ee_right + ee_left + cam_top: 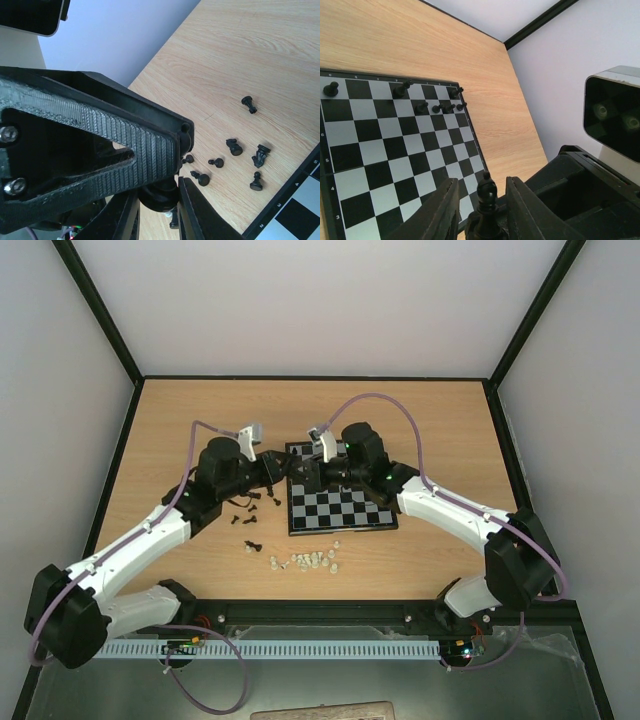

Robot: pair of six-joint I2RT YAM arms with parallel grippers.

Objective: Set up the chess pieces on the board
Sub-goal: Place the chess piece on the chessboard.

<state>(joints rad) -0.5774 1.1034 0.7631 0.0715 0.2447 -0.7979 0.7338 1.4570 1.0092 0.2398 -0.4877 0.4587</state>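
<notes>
The board (345, 528) lies at mid-table, and both grippers meet over its far left corner. In the left wrist view a black bishop (487, 189) stands upright between the left gripper's (481, 182) fingers (437, 210), with a gap on each side, so these jaws are open. In the right wrist view my right gripper (156, 192) is shut on that piece's round base (159, 197), right under the left gripper's body (100, 145). Several black chess pieces (400, 91) stand along the board's (370, 150) far rows. More black pieces (235, 147) lie loose on the wood.
Loose black pieces (245, 505) are scattered left of the board, under the left arm. A cluster of whitish pieces (310, 560) lies in front of the board. The board's corner (300, 205) shows at lower right in the right wrist view. Walls enclose the table.
</notes>
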